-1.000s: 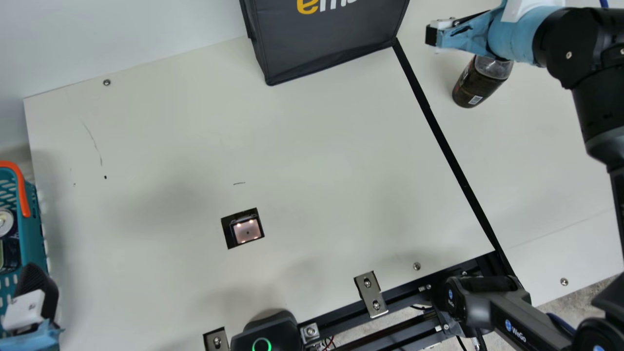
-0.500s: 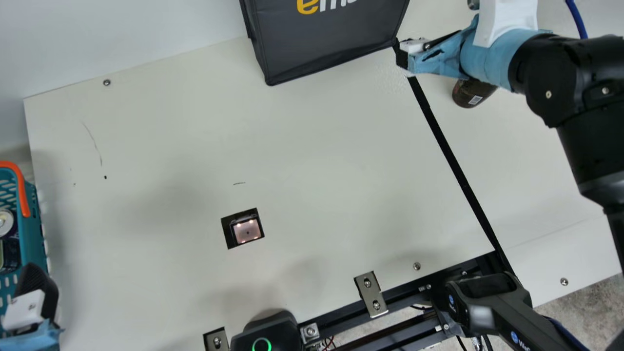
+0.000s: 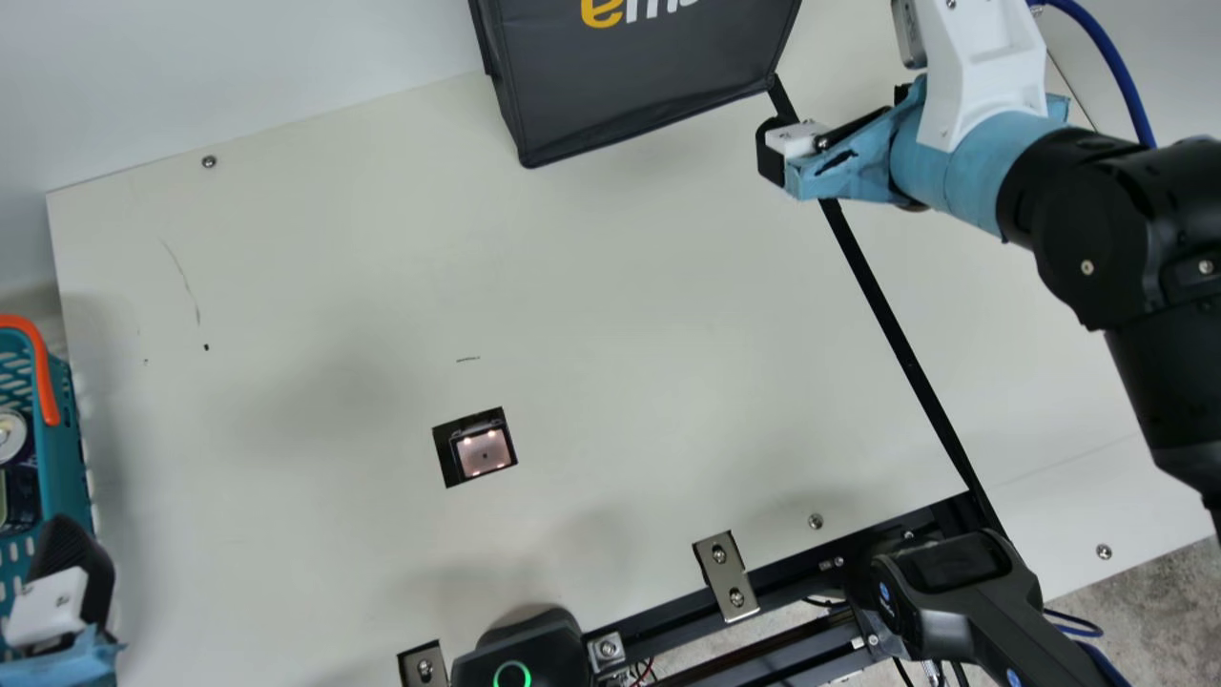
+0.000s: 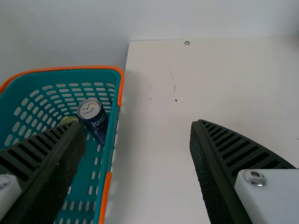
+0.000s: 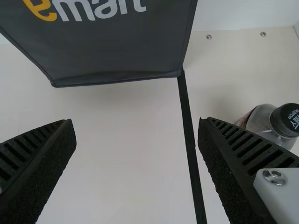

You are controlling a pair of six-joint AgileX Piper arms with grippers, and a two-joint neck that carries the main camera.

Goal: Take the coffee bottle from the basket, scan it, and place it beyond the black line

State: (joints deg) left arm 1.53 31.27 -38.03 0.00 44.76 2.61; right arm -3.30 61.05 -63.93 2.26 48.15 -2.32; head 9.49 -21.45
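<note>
Both pairs of jaws are wide apart. The bottle (image 5: 268,123) is past the black line (image 5: 189,140), at the right wrist view's right. The right arm (image 3: 1078,219) could tip it by swinging low.

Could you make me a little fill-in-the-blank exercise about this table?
The coffee bottle is across the black ____ from the dark bag.
The bottle's cap is ____.
The rim of the teal basket is ____.
The right gripper, its fingers apart, is ____.

Missing words: line; black; orange; open.
</note>
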